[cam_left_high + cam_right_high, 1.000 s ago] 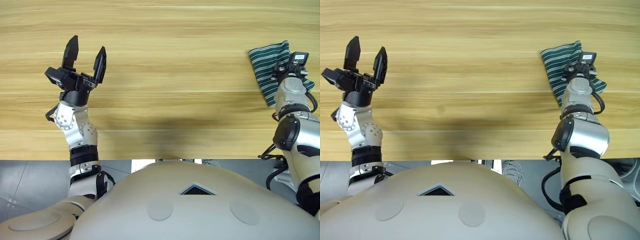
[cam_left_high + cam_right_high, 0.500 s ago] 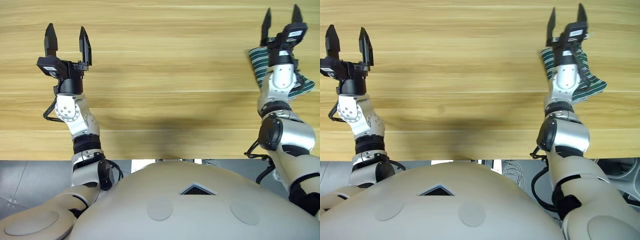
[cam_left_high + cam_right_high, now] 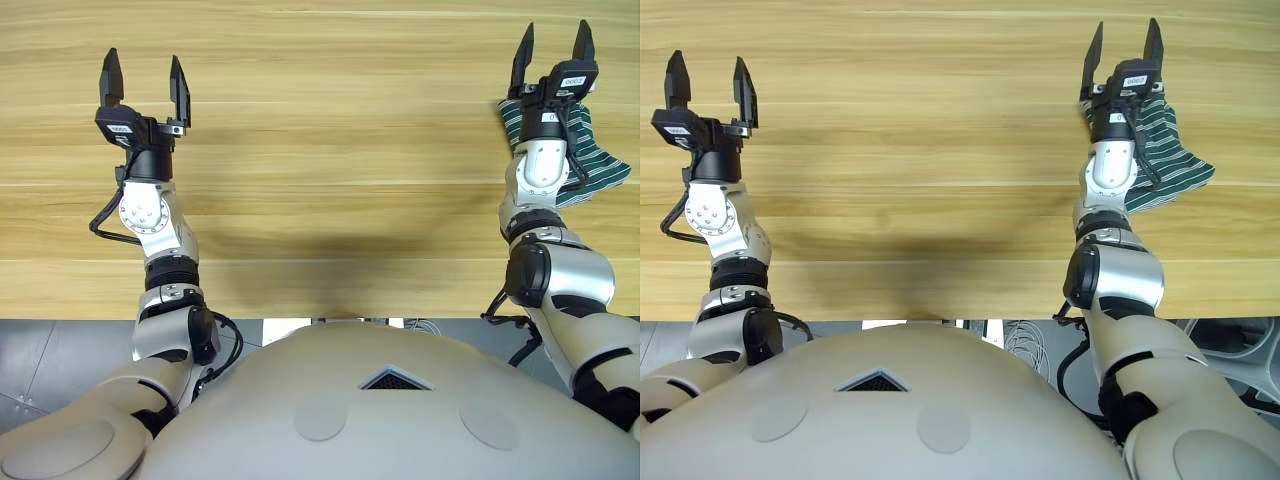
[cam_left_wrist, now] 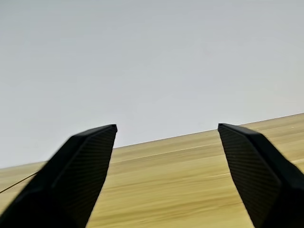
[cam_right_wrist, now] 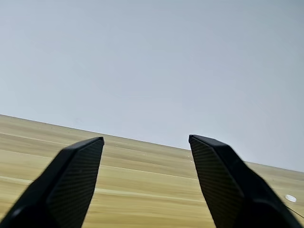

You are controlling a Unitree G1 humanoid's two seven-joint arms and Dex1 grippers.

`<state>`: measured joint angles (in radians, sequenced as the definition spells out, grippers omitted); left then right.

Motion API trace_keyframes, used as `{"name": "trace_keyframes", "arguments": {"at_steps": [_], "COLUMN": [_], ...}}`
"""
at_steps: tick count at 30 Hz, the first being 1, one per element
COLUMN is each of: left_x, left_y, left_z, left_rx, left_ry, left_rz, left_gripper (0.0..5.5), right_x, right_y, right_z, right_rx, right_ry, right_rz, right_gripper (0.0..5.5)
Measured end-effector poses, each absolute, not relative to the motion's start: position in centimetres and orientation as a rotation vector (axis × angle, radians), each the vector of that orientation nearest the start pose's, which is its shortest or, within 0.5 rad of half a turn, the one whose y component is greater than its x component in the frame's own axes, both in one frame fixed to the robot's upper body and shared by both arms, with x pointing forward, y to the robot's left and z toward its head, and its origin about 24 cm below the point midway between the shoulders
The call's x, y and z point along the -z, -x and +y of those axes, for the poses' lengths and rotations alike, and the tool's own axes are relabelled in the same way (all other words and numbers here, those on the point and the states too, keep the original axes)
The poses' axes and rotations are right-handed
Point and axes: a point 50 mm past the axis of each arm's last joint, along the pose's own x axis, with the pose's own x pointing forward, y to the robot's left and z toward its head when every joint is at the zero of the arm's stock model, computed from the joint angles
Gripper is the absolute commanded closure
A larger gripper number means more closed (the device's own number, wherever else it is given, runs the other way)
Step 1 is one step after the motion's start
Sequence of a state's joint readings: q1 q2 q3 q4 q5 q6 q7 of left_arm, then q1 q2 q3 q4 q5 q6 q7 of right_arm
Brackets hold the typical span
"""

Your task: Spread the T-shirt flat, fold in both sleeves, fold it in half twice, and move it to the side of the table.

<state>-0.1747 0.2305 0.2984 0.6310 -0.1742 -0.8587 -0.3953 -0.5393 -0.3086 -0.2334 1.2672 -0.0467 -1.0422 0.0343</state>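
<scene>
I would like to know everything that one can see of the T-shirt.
The T-shirt is dark green cloth with thin white stripes, folded into a small, slightly rumpled bundle. It lies on the wooden table, far to the robot's right. The right gripper with its wrist hides part of it; the gripper is open and holds nothing.

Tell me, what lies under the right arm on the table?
The folded green striped T-shirt lies there on the table. The right arm covers part of it.
</scene>
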Motion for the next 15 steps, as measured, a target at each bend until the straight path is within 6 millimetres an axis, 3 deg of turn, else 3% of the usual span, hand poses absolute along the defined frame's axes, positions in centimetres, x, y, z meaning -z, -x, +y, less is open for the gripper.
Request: {"name": "trace_keyframes", "arguments": {"at_steps": [15], "left_x": [-4.15], "left_y": [-25.21], "left_z": [24.25], "left_rx": [0.065], "left_ry": [-0.219], "left_rz": [-0.446], "left_gripper": [1.67], "right_x": [-3.69], "right_y": [-30.21], "right_z": [-24.73], "right_rx": [0.135], "right_ry": [0.251], "right_rz": [-0.327], "right_gripper": [2.16]}}
